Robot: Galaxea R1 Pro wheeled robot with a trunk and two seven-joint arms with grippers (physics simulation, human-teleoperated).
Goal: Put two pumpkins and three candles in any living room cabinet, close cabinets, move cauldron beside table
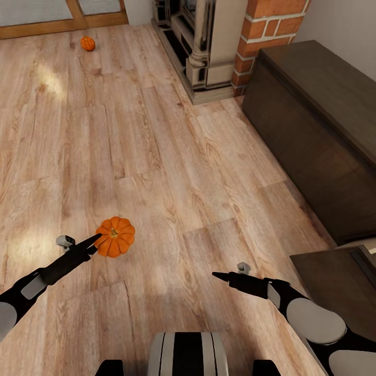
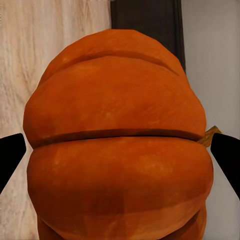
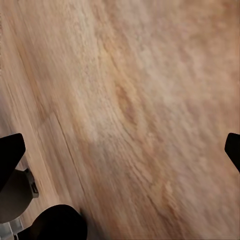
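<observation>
An orange ribbed pumpkin [image 1: 115, 237] sits between the fingers of my left gripper [image 1: 98, 239], low over the wood floor at the lower left. In the left wrist view this pumpkin [image 2: 117, 125] spans the whole gap and both black fingertips [image 2: 11, 152] touch its sides, so the gripper is shut on it. A second pumpkin [image 1: 87, 43] lies on the floor far off at the upper left. The dark-brown cabinet [image 1: 313, 130] runs along the right wall with a drawer open at its near end. My right gripper [image 1: 215, 274] hangs open over bare floor. The candles and the cauldron are out of view.
A brick-and-stone fireplace [image 1: 209, 47] stands at the back, left of the cabinet. The cabinet's open drawer juts in at the lower right, beside my right arm. Open wood floor [image 1: 172, 156] stretches between me and the far pumpkin.
</observation>
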